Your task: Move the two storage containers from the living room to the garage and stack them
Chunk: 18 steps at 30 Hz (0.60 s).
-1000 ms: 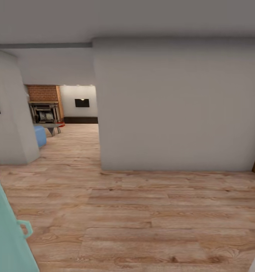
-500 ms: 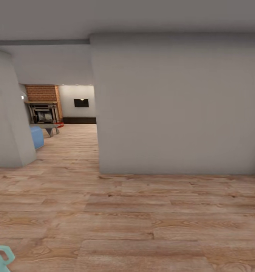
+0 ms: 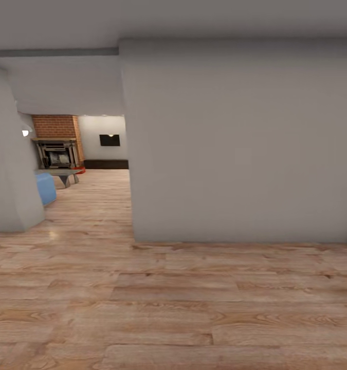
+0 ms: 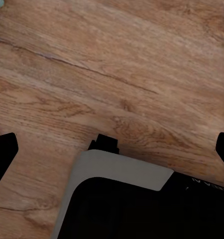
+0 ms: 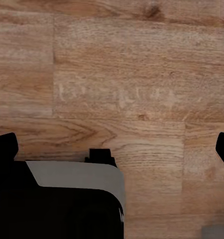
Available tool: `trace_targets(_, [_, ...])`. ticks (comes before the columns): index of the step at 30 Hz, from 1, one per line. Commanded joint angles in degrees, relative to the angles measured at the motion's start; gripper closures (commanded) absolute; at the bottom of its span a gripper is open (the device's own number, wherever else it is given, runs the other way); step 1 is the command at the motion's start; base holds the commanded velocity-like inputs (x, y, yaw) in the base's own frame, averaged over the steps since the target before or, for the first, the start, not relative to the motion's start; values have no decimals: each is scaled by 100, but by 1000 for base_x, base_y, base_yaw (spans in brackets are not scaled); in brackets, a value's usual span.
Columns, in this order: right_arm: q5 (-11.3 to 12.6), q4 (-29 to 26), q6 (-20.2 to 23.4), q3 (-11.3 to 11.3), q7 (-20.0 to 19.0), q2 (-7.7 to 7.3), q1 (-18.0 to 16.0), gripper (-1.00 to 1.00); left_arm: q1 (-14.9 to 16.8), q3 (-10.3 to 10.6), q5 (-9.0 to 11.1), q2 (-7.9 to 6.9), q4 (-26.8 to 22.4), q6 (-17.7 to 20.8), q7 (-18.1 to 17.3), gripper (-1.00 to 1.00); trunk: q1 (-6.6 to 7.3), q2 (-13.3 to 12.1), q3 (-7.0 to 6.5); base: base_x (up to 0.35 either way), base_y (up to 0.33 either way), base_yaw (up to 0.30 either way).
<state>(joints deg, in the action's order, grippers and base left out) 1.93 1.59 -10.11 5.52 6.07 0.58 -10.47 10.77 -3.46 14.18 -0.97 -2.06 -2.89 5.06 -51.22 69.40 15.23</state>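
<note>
Wood planks (image 3: pixel 194 308) run under the robot and past a broad grey wall (image 3: pixel 235 144) into the living room (image 3: pixel 86 149), with its brick chimney (image 3: pixel 57 126), fireplace (image 3: pixel 57 154), black TV (image 3: pixel 110 140) and a blue seat (image 3: pixel 46 187). Left gripper (image 4: pixel 112 149) and right gripper (image 5: pixel 112 149) hang over bare planks, jaws spread wide apart, holding nothing. I cannot pick out the storage containers from here.

The plank floor (image 3: pixel 194 303) looks like light, grained wood with a faint sheen, the walls (image 3: pixel 235 144) are smooth matt grey plaster, and the distant chimney (image 3: pixel 57 126) is rough red brick.
</note>
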Motion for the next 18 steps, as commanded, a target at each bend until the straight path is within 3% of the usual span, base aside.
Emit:
trace_targets(1, [27,17,-38,46,27,1,-8,-100,4,-32,7,1,4,-18,4,-100,-4,4,7,330,0,82])
trace_targets(18, [61,17,-53,37,35,-9,-8,-100,4,-19,-11,9,4,-21,3,-100,-4,4,7,330,0,241])
